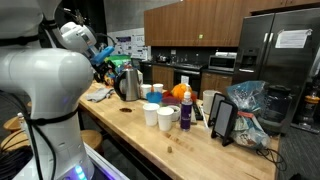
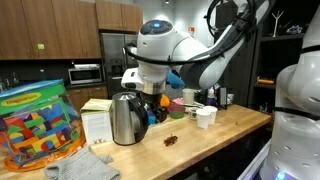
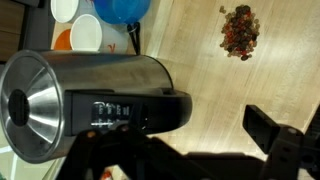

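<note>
The kettle [image 1: 128, 82] stood upright on the wooden counter [image 1: 185, 148], a steel one with a black handle. The gripper [image 1: 107, 62] hung just beside it, level with its upper body. In both exterior views the two were close together, and whether they touched could not be told from there.

In the wrist view the kettle [image 3: 90, 95] filled the left and middle of the picture, seen from above, with its handle turned toward the gripper [image 3: 180, 150]. The jaws stood wide. One finger [image 3: 275, 140] showed over bare wood, well clear of the kettle's handle side, and the other was lost in the dark lower edge. Nothing was held between them.

A small heap of brown crumbs [image 3: 240, 30] lay on the wood near the kettle. White paper cups [image 1: 152, 113] stood a little further off on that same side, with a blue cup [image 3: 125, 8] among them. In an exterior view a tub of coloured blocks [image 2: 35, 125] stood on the kettle's other side, and a grey cloth [image 2: 95, 162] lay in front of the kettle.
</note>
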You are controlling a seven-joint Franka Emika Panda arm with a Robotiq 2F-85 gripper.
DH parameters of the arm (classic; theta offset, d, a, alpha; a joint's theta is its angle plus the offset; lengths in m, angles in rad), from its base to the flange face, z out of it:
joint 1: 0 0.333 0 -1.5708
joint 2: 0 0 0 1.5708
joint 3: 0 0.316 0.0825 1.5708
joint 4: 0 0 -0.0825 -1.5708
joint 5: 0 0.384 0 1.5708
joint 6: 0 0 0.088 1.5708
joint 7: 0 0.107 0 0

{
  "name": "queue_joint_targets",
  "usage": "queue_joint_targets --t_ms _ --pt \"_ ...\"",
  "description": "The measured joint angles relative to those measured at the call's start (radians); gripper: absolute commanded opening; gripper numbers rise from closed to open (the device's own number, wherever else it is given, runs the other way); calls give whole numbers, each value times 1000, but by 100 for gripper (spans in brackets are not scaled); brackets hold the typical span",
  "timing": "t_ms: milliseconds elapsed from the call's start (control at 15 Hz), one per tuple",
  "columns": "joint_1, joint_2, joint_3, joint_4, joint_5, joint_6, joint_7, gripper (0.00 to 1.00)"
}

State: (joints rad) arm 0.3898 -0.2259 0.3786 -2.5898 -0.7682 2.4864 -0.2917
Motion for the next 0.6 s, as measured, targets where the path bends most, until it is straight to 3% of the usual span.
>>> queue_joint_targets --t_ms 600 --pt "0 31 1 24 -19 -19 10 100"
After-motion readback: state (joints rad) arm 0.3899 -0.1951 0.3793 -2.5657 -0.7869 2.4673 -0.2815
